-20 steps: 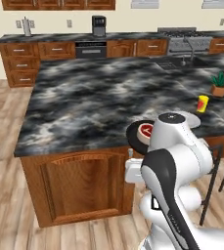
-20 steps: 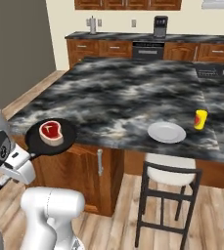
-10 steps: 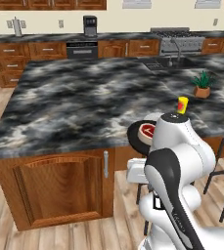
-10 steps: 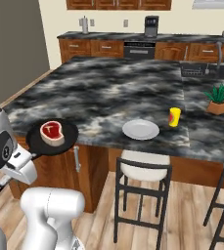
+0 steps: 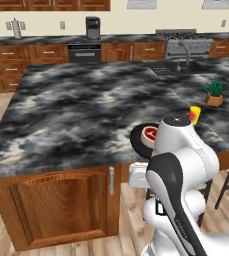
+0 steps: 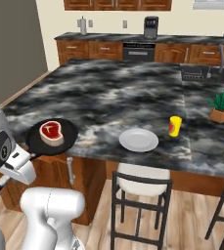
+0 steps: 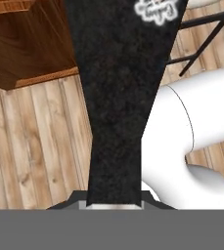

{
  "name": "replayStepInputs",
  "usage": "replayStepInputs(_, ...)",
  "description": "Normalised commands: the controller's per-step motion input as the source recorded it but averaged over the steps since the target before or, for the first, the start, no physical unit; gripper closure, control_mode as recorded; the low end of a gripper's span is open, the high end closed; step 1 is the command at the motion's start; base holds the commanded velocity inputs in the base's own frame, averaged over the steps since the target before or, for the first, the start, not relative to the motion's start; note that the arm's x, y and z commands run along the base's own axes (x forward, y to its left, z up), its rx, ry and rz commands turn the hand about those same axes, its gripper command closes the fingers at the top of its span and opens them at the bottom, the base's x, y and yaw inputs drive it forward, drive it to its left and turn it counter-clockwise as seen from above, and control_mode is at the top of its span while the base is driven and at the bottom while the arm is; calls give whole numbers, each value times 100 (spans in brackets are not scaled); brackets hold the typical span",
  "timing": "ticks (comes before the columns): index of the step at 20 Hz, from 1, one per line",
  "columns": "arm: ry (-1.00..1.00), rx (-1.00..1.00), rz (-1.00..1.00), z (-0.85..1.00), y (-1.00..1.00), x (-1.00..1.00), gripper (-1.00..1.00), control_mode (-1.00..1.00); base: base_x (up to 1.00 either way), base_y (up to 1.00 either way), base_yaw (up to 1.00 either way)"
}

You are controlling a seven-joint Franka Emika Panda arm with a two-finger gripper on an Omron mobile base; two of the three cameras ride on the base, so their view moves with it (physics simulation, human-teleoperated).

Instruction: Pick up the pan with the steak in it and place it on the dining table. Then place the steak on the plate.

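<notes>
jaws clamped on the pan point(image 6: 51, 138) handle at lower left; the steak point(image 6: 51, 132) could slide off if it tips before reaching the table point(image 6: 123, 93)

**No readable text**

No words, labels, brand names, numbers or signs can be read anywhere. A small dark mark sits on the robot's white body in the left base view, too blurred to read. A pale script logo on the black pan handle point(image 7: 116, 97) is too blurred to read.
</notes>
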Motion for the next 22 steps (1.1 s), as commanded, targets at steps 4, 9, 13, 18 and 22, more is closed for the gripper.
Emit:
replayStepInputs(4,0,0,0,0,0,0,100,100,66,0,1)
replayStepInputs(9,0,0,0,0,0,0,100,100,55,0,2)
replayStepInputs(13,0,0,0,0,0,0,100,100,40,0,2)
replayStepInputs(18,0,0,0,0,0,0,100,-100,7,0,0)
replayStepInputs(22,0,0,0,-2,0,9,100,-100,0,0,0)
